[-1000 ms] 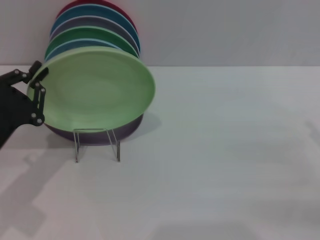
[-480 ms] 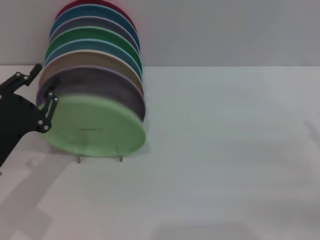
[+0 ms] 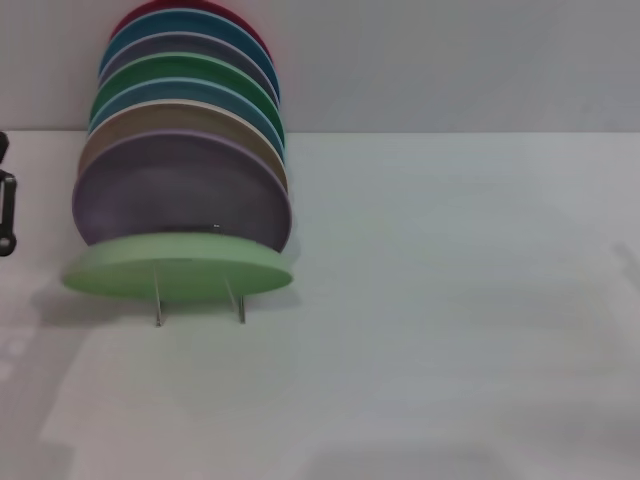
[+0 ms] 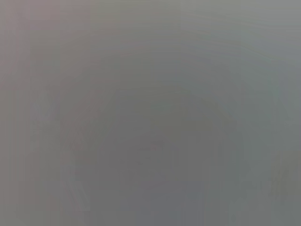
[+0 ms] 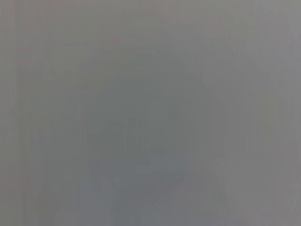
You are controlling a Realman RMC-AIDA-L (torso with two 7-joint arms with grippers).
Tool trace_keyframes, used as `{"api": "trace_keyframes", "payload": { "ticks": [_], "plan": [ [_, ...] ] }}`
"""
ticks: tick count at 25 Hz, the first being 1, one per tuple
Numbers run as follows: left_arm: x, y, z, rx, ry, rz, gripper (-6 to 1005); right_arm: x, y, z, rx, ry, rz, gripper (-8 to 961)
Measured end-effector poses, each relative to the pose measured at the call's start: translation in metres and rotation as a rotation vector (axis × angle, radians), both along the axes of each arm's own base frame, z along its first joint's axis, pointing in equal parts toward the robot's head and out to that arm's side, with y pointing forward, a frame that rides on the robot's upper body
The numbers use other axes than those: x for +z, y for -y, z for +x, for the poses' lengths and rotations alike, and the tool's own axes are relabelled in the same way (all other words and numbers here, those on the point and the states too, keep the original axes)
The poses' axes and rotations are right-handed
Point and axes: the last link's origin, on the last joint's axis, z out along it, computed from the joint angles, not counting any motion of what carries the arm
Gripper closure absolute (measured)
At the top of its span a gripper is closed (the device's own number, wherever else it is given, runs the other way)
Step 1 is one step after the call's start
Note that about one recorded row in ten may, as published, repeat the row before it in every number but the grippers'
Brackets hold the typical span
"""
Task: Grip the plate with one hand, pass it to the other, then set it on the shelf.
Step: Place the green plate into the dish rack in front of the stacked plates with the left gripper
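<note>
Plate (image 3: 175, 277) lies nearly flat at the front of the shelf (image 3: 198, 300), at nine o'clock. Left tool (image 3: 6, 212) sits apart; its state I cannot tell. Plate may slide onto the surface (image 3: 450, 300).

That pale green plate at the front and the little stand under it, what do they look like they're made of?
The pale green plate looks like matte ceramic or melamine: an even, dull colour with no glints, so I can't tell which. The stand looks like thin clear plastic or wire: only two slim upright posts show in front of the plate. The left gripper is just in view at the picture's edge, apart from both.
</note>
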Motion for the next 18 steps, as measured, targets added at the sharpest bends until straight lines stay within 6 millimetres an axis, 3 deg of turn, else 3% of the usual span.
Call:
{"api": "trace_keyframes", "payload": {
  "ticks": [7, 13, 18],
  "plan": [
    [0.002, 0.032, 0.001, -0.074, 0.018, 0.017, 655, 0.001, -0.002, 0.0, -0.003, 0.0, 0.002, 369],
    [-0.019, 0.07, -0.01, -0.078, -0.078, -0.107, 650, 0.001, -0.002, 0.003, -0.02, 0.001, 0.006, 369],
    [-0.034, 0.082, -0.019, -0.022, -0.122, -0.176, 649, 0.0, -0.006, 0.001, -0.018, 0.001, 0.004, 369]
  ]
}}
